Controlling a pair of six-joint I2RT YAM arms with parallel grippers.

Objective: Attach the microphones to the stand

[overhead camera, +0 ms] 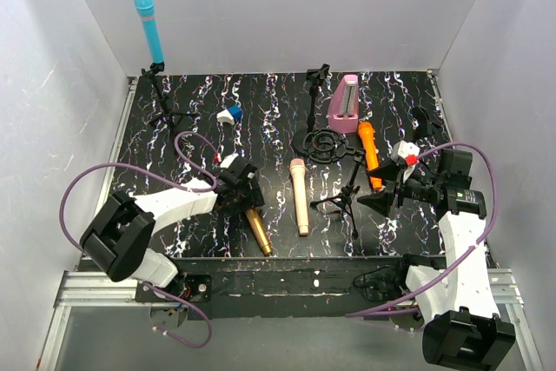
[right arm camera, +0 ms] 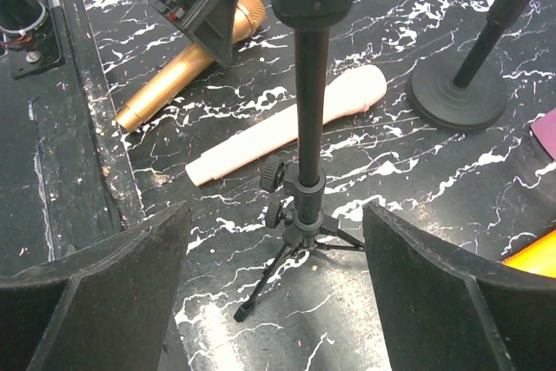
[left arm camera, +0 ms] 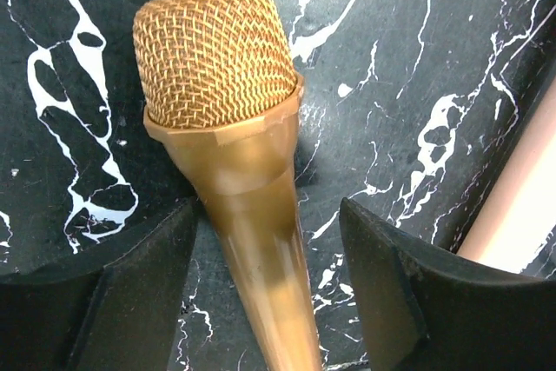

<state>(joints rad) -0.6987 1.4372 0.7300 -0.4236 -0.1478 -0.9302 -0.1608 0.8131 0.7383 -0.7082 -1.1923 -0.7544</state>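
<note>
A mauve block (overhead camera: 346, 103) and, well left, a seemingly blue-and-white piece (overhead camera: 230, 115) sit far back.

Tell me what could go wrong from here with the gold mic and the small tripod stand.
The left end effector straddles the gold microphone on its tapered neck; a grip there might slip along the taper. The thin-legged tripod stand sits right before the open right end effector; a nudge could tip it onto the pink-cream microphone nearby.
</note>
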